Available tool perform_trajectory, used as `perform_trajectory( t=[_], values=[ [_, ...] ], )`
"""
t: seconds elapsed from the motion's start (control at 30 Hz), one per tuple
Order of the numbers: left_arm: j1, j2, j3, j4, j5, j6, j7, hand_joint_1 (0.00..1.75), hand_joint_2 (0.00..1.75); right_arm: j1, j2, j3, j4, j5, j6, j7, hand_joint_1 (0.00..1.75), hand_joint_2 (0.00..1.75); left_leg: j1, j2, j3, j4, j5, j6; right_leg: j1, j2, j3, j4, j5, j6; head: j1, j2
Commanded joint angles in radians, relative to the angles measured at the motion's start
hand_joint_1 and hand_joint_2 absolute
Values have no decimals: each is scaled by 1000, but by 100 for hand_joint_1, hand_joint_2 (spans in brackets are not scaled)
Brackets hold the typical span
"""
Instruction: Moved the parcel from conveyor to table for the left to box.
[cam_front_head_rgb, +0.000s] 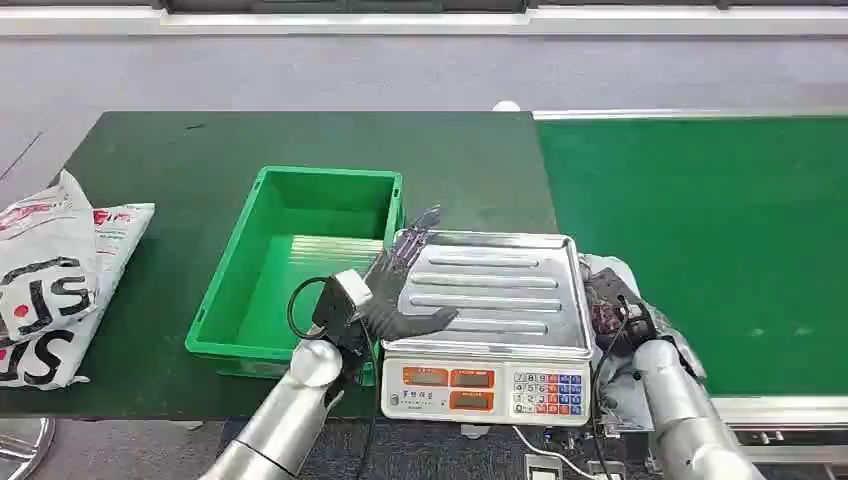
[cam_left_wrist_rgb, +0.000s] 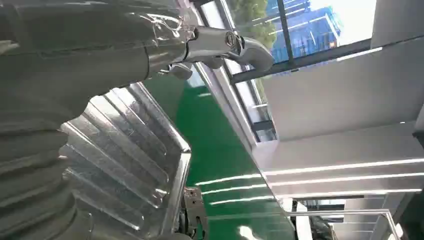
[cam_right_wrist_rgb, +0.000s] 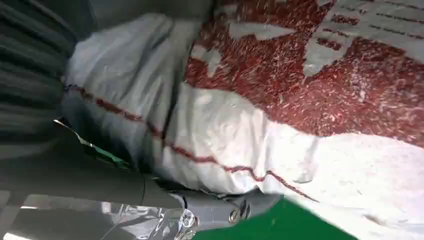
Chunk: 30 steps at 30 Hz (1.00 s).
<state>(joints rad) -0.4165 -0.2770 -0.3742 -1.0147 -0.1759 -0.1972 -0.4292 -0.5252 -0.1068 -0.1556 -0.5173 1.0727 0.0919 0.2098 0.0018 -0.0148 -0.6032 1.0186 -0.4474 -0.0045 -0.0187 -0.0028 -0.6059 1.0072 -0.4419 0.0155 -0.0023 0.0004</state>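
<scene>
Parcel (cam_right_wrist_rgb: 280, 150) being gripped by right robot hand (cam_front_head_rgb: 615, 315) beside scale (cam_front_head_rgb: 490, 300); lifting clear of its pan, carrying leftward, keeping spread left robot hand (cam_front_head_rgb: 400, 290) aside.

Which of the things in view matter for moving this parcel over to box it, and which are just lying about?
In the job:
- white parcel gripped by the right hand
- green conveyor belt
- dark green table
- green box
- left hand over the scale's edge

Lying about:
- weighing scale
- white printed bags at the table's left end
</scene>
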Motion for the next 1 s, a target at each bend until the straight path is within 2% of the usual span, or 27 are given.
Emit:
perform_trajectory(
  t=[0.03,0.17,0.47,0.6,0.7,0.73,0.83,1.0],
  values=[
    [27,38,2,-47,11,4,26,0,175,-36,17,15,7,-17,-80,-58,175,175,1,4,3,-2,0,-1,1,3,2,-2,1,-2,0,0],
    [34,47,7,-72,15,4,33,0,175,-33,29,-17,-66,-49,-143,-104,175,175,0,5,1,-1,-1,-1,0,4,0,0,1,-1,0,0],
    [33,48,7,-72,15,3,33,0,175,-34,27,-17,-68,-49,-141,-104,175,175,0,3,1,-1,-1,0,0,3,1,-1,1,-1,0,0],
    [34,54,10,-76,20,8,30,0,175,-22,37,-47,-141,-91,-241,-180,175,175,-1,2,0,-1,0,0,-1,1,-1,0,0,-1,0,0],
    [35,56,14,-79,22,9,27,0,175,-15,44,-55,-199,-106,-287,-220,175,175,-1,5,2,-2,-1,-1,0,4,1,-2,1,-2,0,0],
    [36,53,17,-79,24,8,22,0,175,1,55,-60,-266,-123,-364,-292,175,175,-1,5,2,-2,-1,-1,0,4,1,-1,1,-2,0,0],
    [28,49,17,-65,23,4,11,0,175,32,70,-84,-367,-170,-421,-351,175,175,-2,4,0,-1,-1,0,-1,2,-1,-1,0,-2,0,0],
    [-36,24,2,41,23,-10,-32,0,175,175,108,-162,-696,-367,-610,-582,175,175,-1,-3,-2,-1,0,0,-1,-4,-2,0,-1,-1,0,0]
  ],
)
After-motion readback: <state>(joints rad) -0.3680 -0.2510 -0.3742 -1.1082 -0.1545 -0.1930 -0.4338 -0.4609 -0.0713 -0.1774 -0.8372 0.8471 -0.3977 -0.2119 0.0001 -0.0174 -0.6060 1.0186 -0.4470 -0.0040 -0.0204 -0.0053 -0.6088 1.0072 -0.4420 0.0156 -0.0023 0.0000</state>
